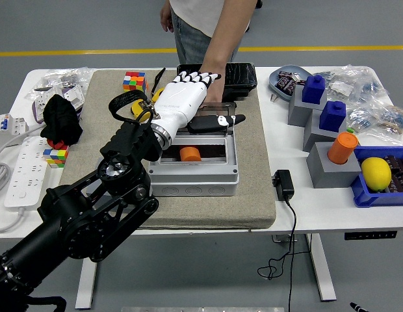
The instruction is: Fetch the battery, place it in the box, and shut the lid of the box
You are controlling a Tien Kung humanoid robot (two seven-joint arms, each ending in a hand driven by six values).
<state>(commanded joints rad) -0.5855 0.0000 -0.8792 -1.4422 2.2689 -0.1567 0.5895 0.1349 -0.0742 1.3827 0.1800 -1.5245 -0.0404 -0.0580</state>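
Note:
An orange battery [190,154] lies inside the grey box [195,183] on the beige mat. The box's clear lid [218,112] stands raised at its far edge. My left hand [203,99], white with black fingertips, reaches over the box to the lid. Its fingers [196,78] stretch past the lid's top and its thumb [221,121] lies across the lid's front. The hand holds nothing. A person's hand [207,70] rests just behind my fingers, at the back of the raised lid.
Rubik's cubes [134,81] [56,156] and a yellow tape measure [164,95] sit left of the box. A black cloth [62,119] and power strip [23,170] lie far left. A charger [283,184], grey blocks [331,162] and a lemon [376,173] stand to the right.

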